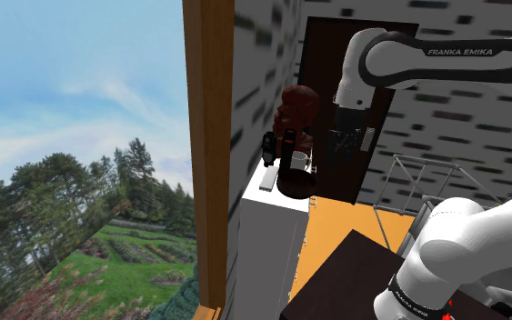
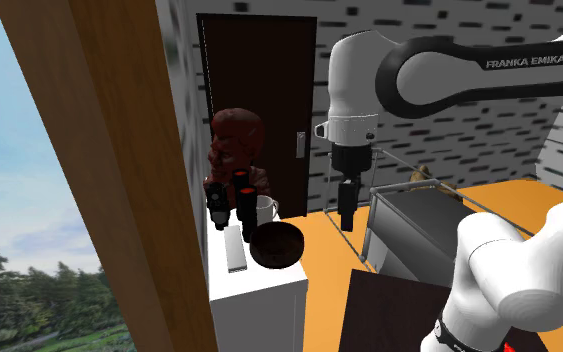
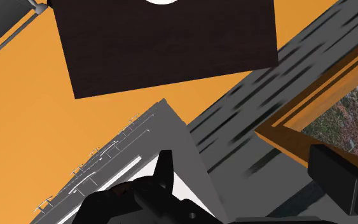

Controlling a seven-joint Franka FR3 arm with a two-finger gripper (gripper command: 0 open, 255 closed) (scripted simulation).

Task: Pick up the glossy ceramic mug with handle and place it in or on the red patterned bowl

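Note:
A white mug (image 2: 265,210) with its handle towards the second exterior view's right stands on a white cabinet (image 2: 269,285). Just in front of it sits a dark, reddish-brown bowl (image 2: 276,246). The shoulder view has the mug (image 1: 297,163) behind the bowl (image 1: 296,185) as well. My black gripper (image 2: 347,220) hangs pointing down, off the cabinet's edge over the orange floor, to the second exterior view's right of mug and bowl and a little above them. In the wrist view one finger (image 3: 336,175) stands far from the other, so the gripper is open and holds nothing.
A dark red bust (image 2: 237,140) stands at the cabinet's back, and two black bottles (image 2: 239,195) stand in front of it, to the left of the mug; a flat grey bar (image 2: 234,248) lies beside the bowl. A grey wire-framed box (image 2: 419,215) stands on the floor near the gripper. A dark door (image 2: 259,70) is behind.

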